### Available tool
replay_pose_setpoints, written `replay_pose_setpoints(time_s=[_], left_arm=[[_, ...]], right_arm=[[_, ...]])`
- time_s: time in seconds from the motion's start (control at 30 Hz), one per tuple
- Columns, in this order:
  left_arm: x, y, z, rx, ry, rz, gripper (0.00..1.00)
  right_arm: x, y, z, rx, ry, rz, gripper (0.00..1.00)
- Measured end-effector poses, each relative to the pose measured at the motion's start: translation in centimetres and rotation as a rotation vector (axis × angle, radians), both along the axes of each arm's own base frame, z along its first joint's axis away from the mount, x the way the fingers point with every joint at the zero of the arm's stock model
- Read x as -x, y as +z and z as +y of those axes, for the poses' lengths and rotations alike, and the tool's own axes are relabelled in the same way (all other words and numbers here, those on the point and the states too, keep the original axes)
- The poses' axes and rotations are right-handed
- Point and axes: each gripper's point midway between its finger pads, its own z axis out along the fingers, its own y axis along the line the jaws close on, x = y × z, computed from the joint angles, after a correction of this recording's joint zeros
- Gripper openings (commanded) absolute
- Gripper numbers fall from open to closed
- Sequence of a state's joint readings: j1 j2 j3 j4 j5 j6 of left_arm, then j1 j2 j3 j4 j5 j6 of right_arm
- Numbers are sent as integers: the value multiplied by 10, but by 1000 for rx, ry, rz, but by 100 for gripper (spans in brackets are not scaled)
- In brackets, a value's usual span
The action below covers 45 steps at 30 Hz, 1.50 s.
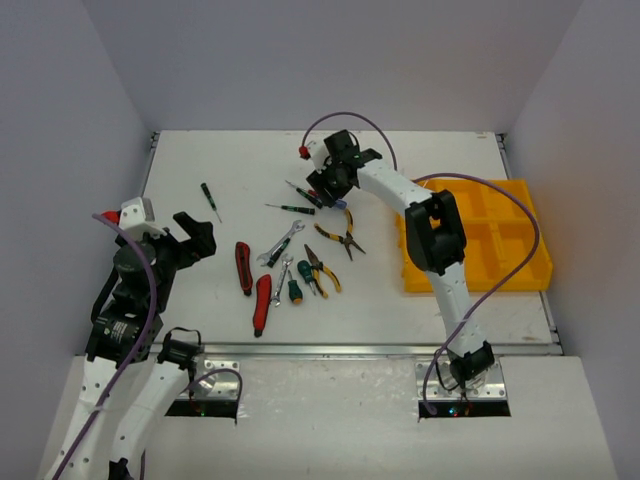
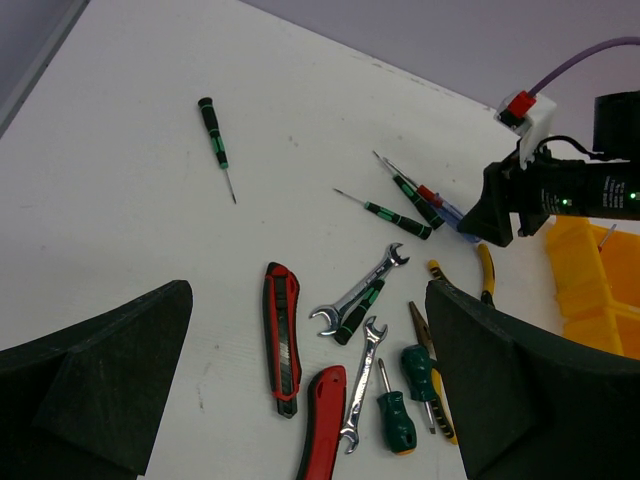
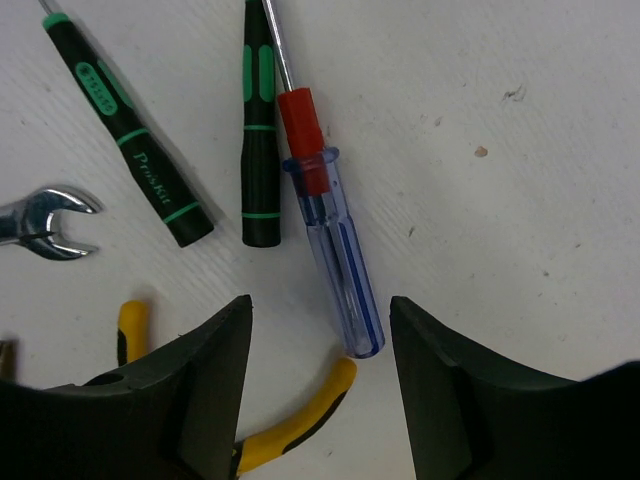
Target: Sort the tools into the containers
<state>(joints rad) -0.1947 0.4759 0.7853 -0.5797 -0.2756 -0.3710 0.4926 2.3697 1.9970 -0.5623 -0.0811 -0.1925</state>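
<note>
My right gripper [image 1: 326, 188] hangs low over the tool pile at the table's far middle. In the right wrist view it [image 3: 320, 305] is open, and the end of a clear blue-handled screwdriver [image 3: 335, 250] lies on the table between its fingers with a gap on each side. Two black-green screwdrivers [image 3: 259, 150] lie beside it. My left gripper [image 1: 192, 235] stands wide open above the left side, holding nothing. To the right of it lie two red-black utility knives [image 2: 281, 340], silver wrenches [image 2: 358, 296] and stubby green screwdrivers [image 2: 395, 418]. The yellow tray [image 1: 520, 278] sits at the right.
A lone green-black screwdriver [image 1: 210, 201] lies apart at the far left. Yellow-black pliers [image 1: 341, 236] lie just near of my right gripper, one handle [image 3: 300, 420] under its jaws. My right arm's forearm [image 1: 436, 232] crosses the tray's left edge.
</note>
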Motion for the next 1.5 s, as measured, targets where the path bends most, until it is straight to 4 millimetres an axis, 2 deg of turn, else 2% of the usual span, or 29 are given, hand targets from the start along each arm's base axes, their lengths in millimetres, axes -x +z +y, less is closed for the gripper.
replay_pose_setpoints(time_s=[0.1,0.13,0.27,0.4,0.47,0.7,0.77,0.83,0.93,1.0,1.07,1.13,1.17,1.23,1.27,1.37,1.5], left_arm=[[0,0,0,0,0,0,100],[0,0,0,0,0,0,100],[0,0,0,0,0,0,100],[0,0,0,0,0,0,100],[0,0,0,0,-1,0,100],[0,0,0,1,-3,0,100],[0,0,-1,1,-3,0,100],[0,0,-1,1,-3,1,100],[0,0,-1,1,-4,1,100],[0,0,-1,1,-5,1,100],[0,0,-1,1,-7,0,100],[0,0,-1,2,-7,0,100],[0,0,-1,1,-7,-1,100],[0,0,-1,1,-7,-1,100],[0,0,-1,2,-7,-2,100],[1,1,-1,1,-7,-7,100],[2,2,-1,1,-7,-11,100]], right_arm=[[-1,-15,-8,30,17,17,56],[-2,-19,-10,39,22,19,52],[-6,-33,-14,58,40,15,22],[-8,-40,-11,47,52,14,13],[-8,-41,-9,37,57,13,2],[-13,-38,-14,36,-11,5,0],[-14,-31,-16,18,-77,8,0],[-13,-12,-25,-23,-174,6,0],[-11,37,-51,-129,-361,-15,0],[-15,82,-83,-226,-510,-66,0],[-21,128,-128,-317,-689,-170,0],[-15,156,-177,-360,-880,-264,0],[-10,164,-197,-374,-974,-297,0],[2,165,-224,-378,-1138,-334,0],[8,159,-229,-378,-1202,-330,0],[25,131,-230,-340,-1329,-263,0],[40,94,-224,-287,-1413,-171,0]])
